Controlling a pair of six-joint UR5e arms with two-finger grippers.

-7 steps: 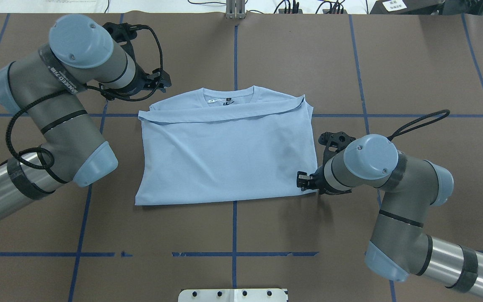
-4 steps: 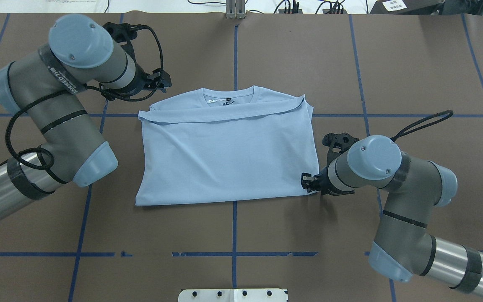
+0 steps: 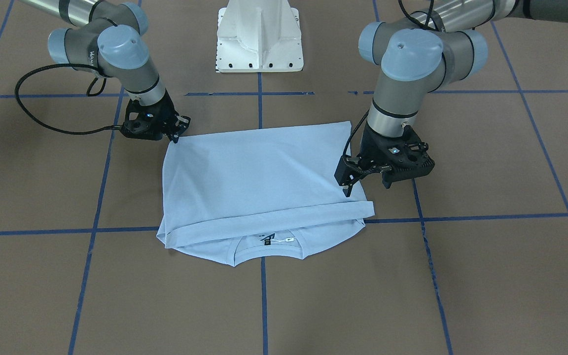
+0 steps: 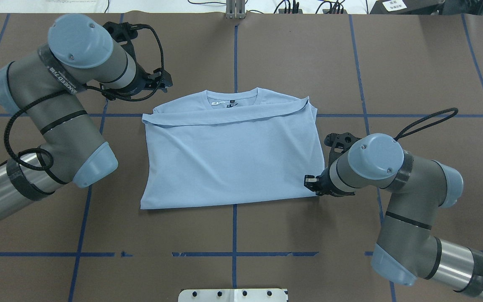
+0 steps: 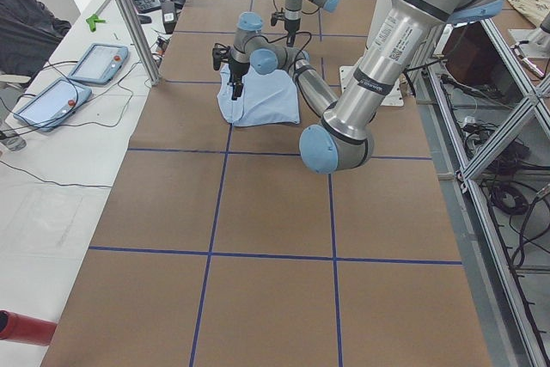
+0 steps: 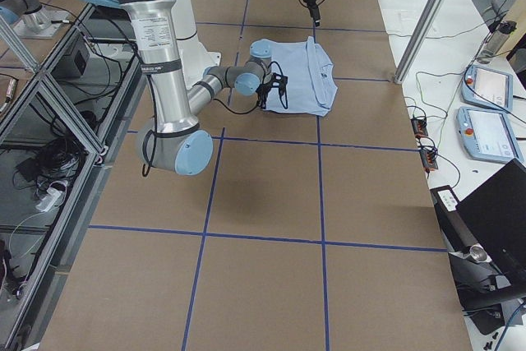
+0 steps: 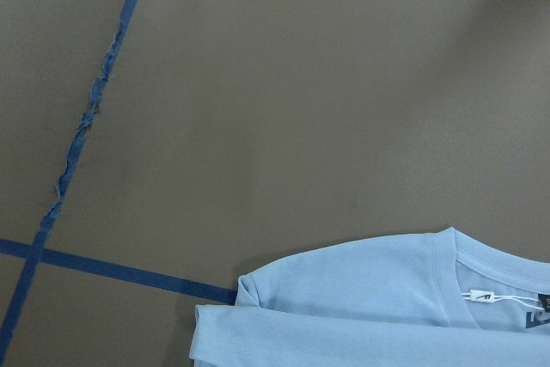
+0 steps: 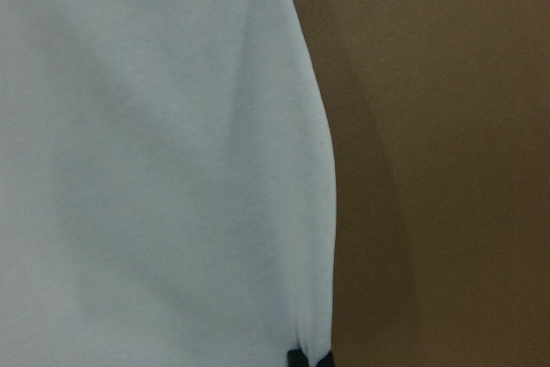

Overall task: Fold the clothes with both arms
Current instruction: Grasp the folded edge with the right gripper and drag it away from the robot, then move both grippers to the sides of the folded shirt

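1. Front-facing: the T-shirt [image 3: 259, 172] lies flat at mid-counter [image 3: 486, 276], collar away from the robot. A folded layer covers it up to just short of that collar. The right hand [image 3: 176, 133] is down at the shirt's near corner on its own side. I judge it closed on the cloth there, to pull the whole shirt across the counter. The left hand [image 3: 367, 183] hangs raised by the opposite edge, jaws seemingly parted, holding nothing.
2. Overhead: the left hand [image 4: 165, 82] is off the shirt, just beyond its far shoulder corner, probably poised over a grasp point. The right hand [image 4: 310, 181] meets the near right corner.
3. Exterior left: the shirt [image 5: 262, 100] is small and far up the counter, and neither hand's state can be told here.
4. Exterior right: the near arm reaches low to the shirt's edge.
5. Left wrist: bare counter, a blue tape line [image 7: 77, 139], and the shoulder and collar with a white tag [image 7: 494, 296]. No fingers show, which fits a raised, spread hand.
6. Right wrist: cloth fills the left half, and a black fingertip [image 8: 305, 358] sits on its edge, consistent with a pinch.
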